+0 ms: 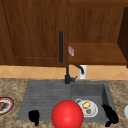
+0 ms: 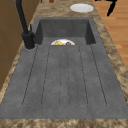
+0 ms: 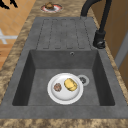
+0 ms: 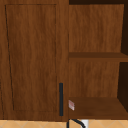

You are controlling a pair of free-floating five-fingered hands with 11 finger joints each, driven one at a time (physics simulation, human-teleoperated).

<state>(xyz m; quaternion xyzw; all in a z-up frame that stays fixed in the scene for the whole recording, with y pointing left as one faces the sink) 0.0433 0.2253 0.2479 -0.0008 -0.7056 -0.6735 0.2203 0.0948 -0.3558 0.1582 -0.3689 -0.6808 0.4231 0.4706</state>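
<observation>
**Two robot hands hang at the front edge of a dark stone sink**

At the far left of the front view, a round red-rimmed plate (image 1: 4,105) with a brown lump of food lies on the speckled, granite-like bench (image 1: 12,87). Next comes the matte grey sink (image 1: 45,92), its left half a flat draining board ribbed with shallow straight grooves. The left robot hand (image 1: 34,116) hangs over the board's front edge, a compact black shape with its fingers bunched downward, holding nothing. Just to its right a glossy red ball (image 1: 67,114) covers the middle of the front rim. Behind it a slim black tap (image 1: 67,77) rises from a cylindrical base and arches right over the deep square basin. On the basin floor lies a smooth white round plate (image 1: 90,108) with a yellow lump and a small brown piece, beside the metal drain (image 3: 82,80). The right robot hand (image 1: 110,115) hovers over the basin's front right corner, near that plate, fingers long and spread, gripping nothing. Another pale dish (image 2: 81,7) rests on the bench at the far right.
</observation>
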